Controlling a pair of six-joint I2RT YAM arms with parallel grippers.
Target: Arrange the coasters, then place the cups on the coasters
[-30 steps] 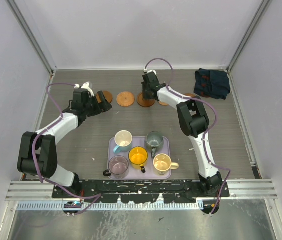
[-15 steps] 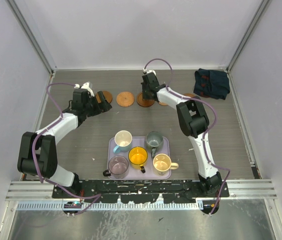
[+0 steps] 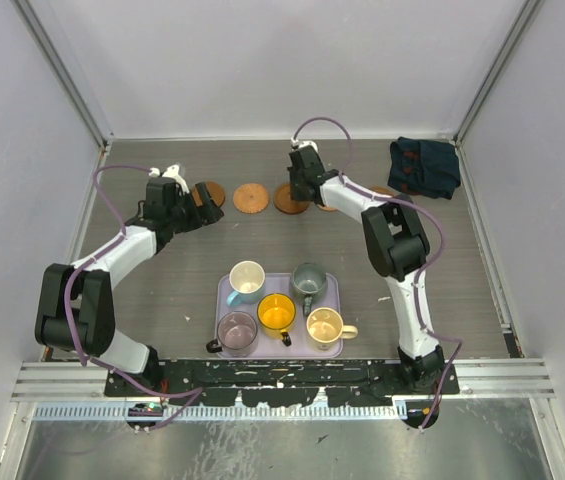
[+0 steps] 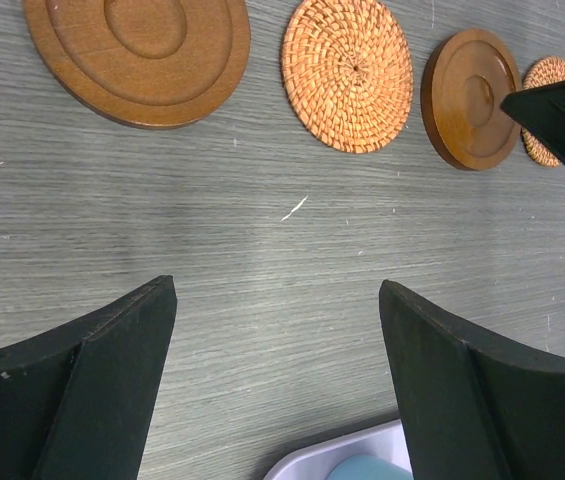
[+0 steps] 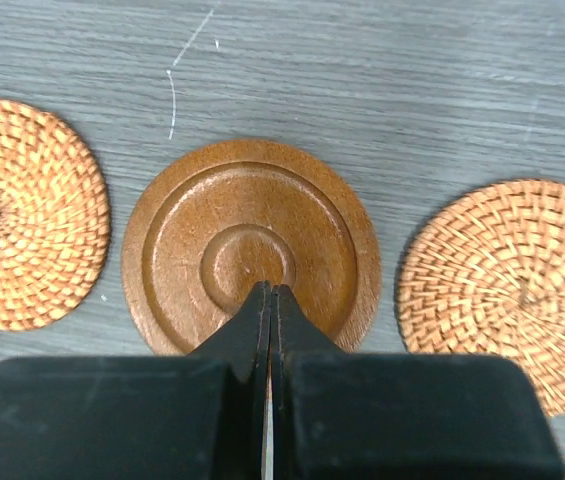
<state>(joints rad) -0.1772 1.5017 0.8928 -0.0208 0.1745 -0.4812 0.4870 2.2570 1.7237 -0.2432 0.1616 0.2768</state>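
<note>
Coasters alternate ringed wood and woven discs; left fingers apart, right fingers together.

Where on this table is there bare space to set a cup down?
Bare table runs between the coasters and the tray, and right of the tray out to the wall, below the dark cloth. Crowded: the tray, full of cups, and the coasters' row, where the left gripper and right gripper are.
</note>
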